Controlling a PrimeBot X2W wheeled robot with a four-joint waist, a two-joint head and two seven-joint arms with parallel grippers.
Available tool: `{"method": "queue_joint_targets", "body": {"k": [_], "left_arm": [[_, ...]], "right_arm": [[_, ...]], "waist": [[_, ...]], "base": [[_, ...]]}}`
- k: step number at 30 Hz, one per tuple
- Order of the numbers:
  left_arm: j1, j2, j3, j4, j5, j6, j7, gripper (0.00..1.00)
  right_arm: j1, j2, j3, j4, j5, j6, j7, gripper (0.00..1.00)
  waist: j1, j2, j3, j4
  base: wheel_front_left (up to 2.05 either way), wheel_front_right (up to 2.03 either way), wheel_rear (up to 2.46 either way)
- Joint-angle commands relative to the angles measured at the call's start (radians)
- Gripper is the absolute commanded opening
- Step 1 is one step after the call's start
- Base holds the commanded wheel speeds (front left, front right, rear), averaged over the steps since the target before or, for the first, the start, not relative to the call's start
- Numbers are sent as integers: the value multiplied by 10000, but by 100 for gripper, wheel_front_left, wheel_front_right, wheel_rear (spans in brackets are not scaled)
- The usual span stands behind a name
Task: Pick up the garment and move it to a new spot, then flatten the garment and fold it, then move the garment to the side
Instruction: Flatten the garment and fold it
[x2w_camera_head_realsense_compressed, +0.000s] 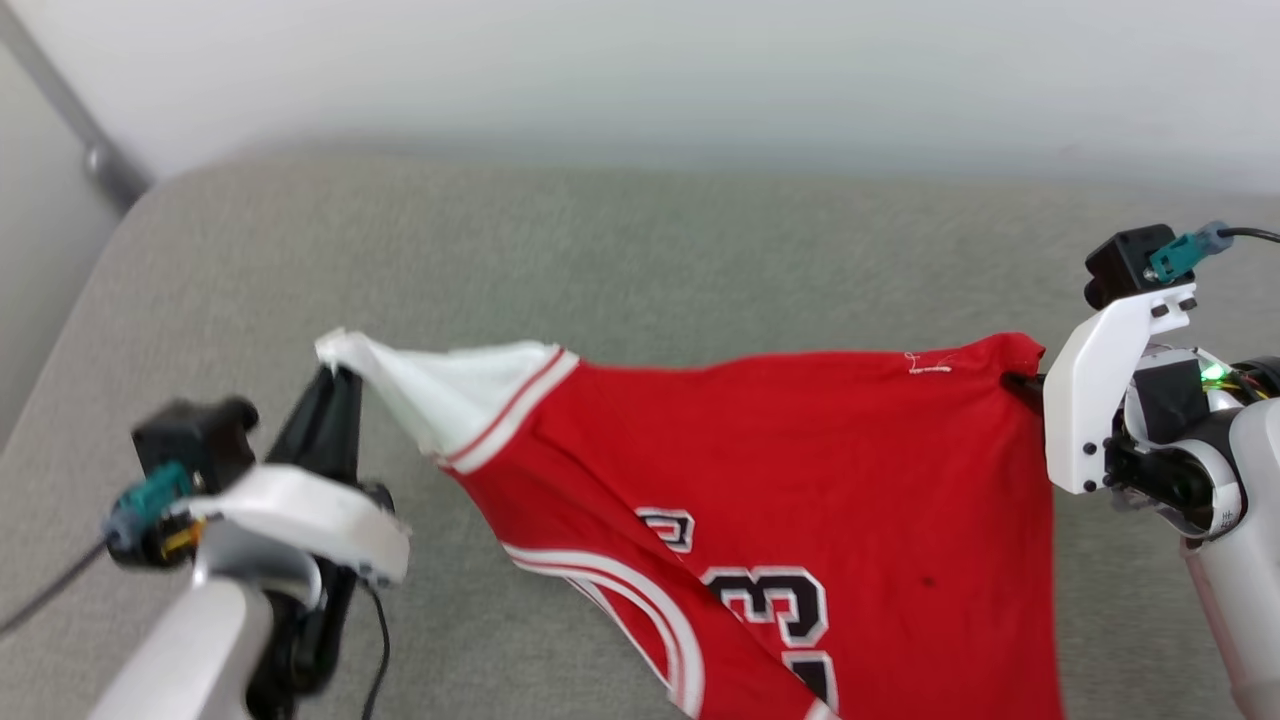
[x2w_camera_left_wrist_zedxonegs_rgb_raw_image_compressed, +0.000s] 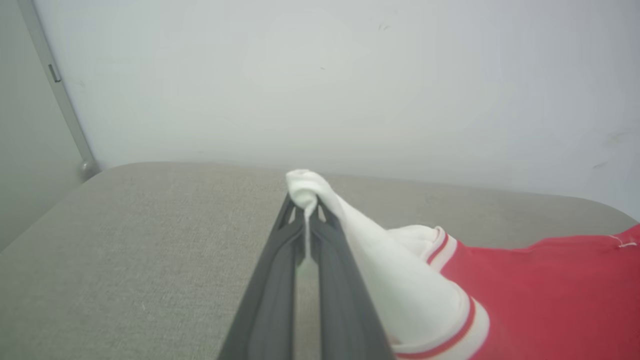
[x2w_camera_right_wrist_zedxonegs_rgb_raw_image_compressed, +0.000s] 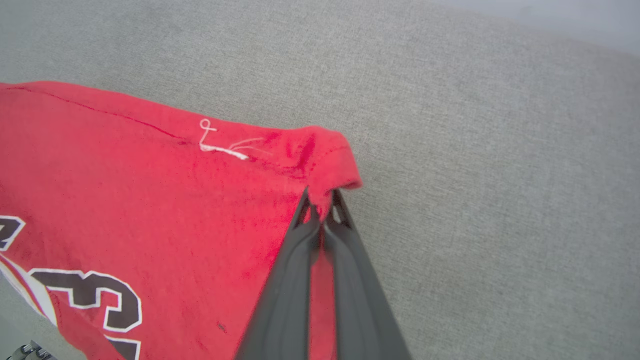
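Over the near middle of the grey fabric surface (x2w_camera_head_realsense_compressed: 700, 250), red shirt (x2w_camera_head_realsense_compressed: 800, 450) hanging stretched between both arms, number print showing, left jaws pinched tight on its white sleeve (x2w_camera_head_realsense_compressed: 450, 390) tip, right jaws clamped on a red corner, pale wall (x2w_camera_head_realsense_compressed: 640, 70) behind.

1. Garment (x2w_camera_head_realsense_compressed: 800, 450): red knit cloth, matt, soft; white cloth sleeve; smooth black-and-white print.
2. Table (x2w_camera_head_realsense_compressed: 600, 230): grey woven cloth cover, matt, coarse weave.
3. Fingers (x2w_camera_left_wrist_zedxonegs_rgb_raw_image_compressed: 270, 300): dark plastic, matt, smooth.
4. Wrist bracket (x2w_camera_head_realsense_compressed: 1090, 400): white plastic, smooth, slight sheen.
5. Wall (x2w_camera_head_realsense_compressed: 640, 70): pale, smooth, matt.
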Motion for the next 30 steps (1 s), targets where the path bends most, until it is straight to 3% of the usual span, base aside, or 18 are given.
{"method": "queue_joint_targets", "body": {"k": [1,6,14,23,30], "left_arm": [[-484,23,61,96,-50,-65,78,0],[-1953,-70,41,875,-119,-333,554,0],[-4935,-277,-45,2995,110,-970,800,0],[-9196,-111,249,4899,622,-1549,454,0],[-11785,64,561,5560,839,-1683,106,0]], "right_arm": [[-23,70,-55,130,-97,-3,-199,0],[-526,40,-303,423,-180,-3,-747,0],[-2122,-65,-464,965,-472,-3,-1842,0],[-5174,-72,-916,1160,-1132,-5,-2880,0],[-7554,35,-1151,1580,-1613,-8,-3734,0]], "waist": [[0,0,-890,-595],[0,0,-1339,-909],[0,0,-991,-1147],[0,0,1475,-1351],[0,0,3350,-1469]], "base": [[0,0,0],[0,0,0],[0,0,0],[0,0,0],[0,0,0]]}}
